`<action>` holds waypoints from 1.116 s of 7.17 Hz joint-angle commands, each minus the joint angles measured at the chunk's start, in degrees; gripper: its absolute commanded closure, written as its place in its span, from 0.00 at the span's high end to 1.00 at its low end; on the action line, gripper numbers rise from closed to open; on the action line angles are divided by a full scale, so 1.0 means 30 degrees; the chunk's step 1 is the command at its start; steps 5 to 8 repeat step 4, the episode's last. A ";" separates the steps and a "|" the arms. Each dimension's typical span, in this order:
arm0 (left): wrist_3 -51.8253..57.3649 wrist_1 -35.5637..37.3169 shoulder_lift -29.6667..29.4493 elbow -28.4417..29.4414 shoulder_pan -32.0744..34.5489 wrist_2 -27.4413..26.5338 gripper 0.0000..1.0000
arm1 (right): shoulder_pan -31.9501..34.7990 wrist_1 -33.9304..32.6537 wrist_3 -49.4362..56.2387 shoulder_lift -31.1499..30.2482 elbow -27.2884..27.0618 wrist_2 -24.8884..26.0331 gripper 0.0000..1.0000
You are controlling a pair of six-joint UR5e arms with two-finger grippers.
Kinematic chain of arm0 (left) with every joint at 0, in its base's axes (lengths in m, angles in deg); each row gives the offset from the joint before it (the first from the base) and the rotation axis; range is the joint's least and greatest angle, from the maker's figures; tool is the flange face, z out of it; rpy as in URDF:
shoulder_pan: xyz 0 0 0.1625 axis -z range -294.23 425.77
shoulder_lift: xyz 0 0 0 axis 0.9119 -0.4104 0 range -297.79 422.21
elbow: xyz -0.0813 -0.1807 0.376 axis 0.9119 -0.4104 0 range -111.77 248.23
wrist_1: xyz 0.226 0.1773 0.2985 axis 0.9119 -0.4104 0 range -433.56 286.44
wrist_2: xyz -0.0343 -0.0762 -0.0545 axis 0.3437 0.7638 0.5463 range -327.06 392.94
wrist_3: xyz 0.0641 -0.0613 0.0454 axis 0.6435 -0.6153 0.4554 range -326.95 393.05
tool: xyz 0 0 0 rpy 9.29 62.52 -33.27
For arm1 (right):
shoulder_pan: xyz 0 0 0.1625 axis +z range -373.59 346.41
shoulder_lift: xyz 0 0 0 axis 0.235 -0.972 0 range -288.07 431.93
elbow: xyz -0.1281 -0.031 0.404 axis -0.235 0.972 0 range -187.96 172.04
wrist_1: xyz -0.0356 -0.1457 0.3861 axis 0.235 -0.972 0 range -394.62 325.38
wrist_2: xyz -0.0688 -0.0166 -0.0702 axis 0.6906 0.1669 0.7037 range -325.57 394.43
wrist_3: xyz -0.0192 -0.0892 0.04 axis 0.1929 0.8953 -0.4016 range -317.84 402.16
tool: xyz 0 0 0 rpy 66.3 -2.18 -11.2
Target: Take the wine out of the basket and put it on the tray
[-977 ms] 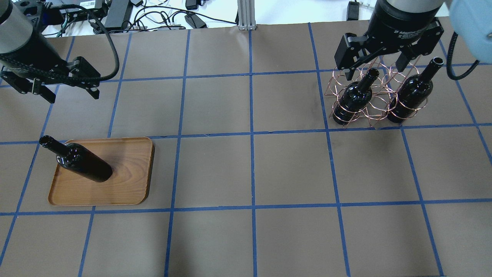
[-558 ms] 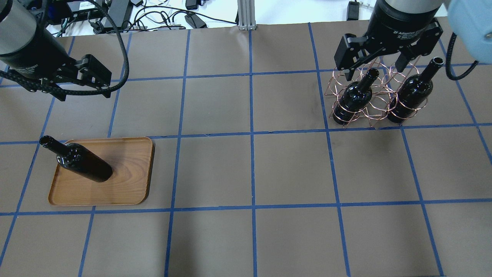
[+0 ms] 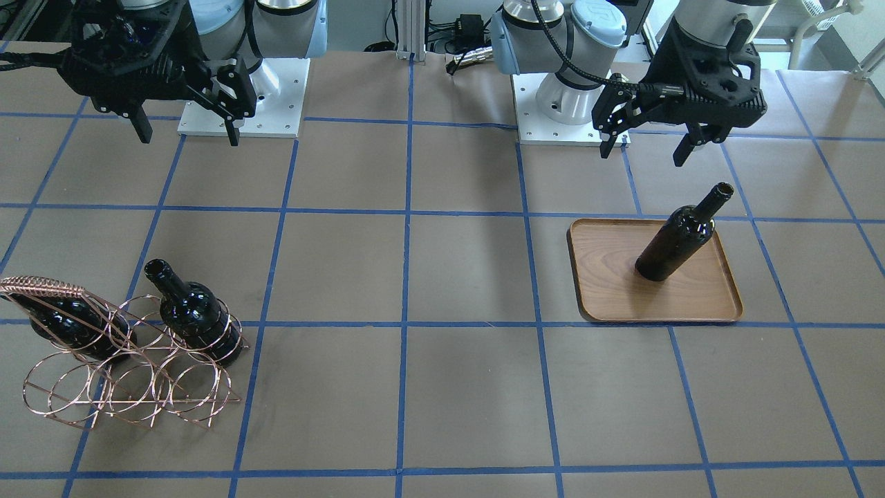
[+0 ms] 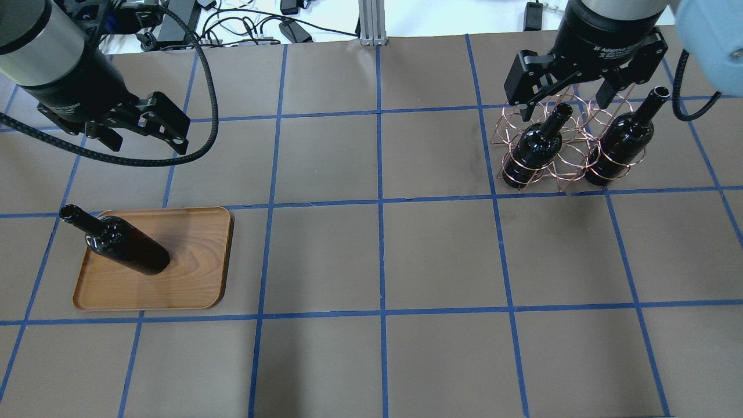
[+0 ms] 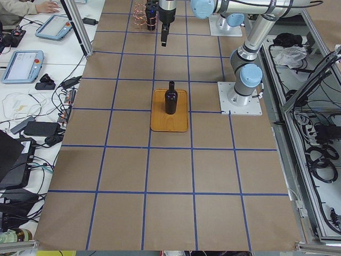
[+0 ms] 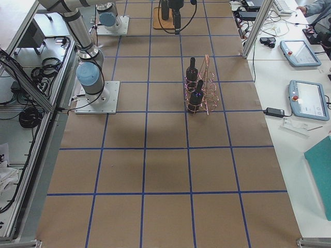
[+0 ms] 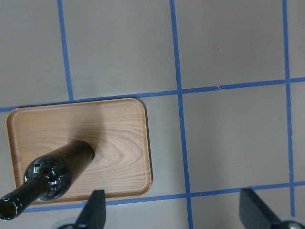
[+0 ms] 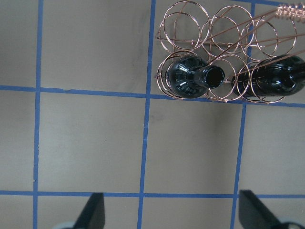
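Note:
One wine bottle (image 4: 125, 249) stands upright on the wooden tray (image 4: 191, 273), at its middle; it also shows in the front view (image 3: 677, 235) and the left wrist view (image 7: 52, 176). The copper wire basket (image 4: 572, 145) holds two more bottles (image 4: 537, 151) (image 4: 621, 142); the slot between them holds nothing. My left gripper (image 4: 145, 139) is open and empty, high above the table beyond the tray. My right gripper (image 4: 566, 107) is open and empty, hovering above the basket (image 8: 190, 19), just past the bottle (image 8: 190, 76) at one end.
The table is brown paper with a blue tape grid. The basket's woven handle (image 3: 41, 285) rises over the bottle at the other end. Both robot bases (image 3: 242, 97) stand at the table's robot-side edge. Cables and boxes (image 4: 174, 17) lie beyond the far edge.
My left arm has swung toward the table's middle, its gripper still open and empty. The right gripper, the basket and all the bottles have not moved.

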 commanded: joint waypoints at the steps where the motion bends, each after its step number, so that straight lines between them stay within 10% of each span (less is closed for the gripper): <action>1: 0.0206 -0.0072 -0.0069 -0.0051 0.0123 0.0114 1.00 | -0.0001 0.0063 0.0000 0.0015 0.0024 0.0011 1.00; 8: 0.0206 -0.0247 0.0163 -0.0109 0.0562 -0.0031 1.00 | -0.0031 -0.0025 0.0032 0.0073 0.0024 -0.0133 1.00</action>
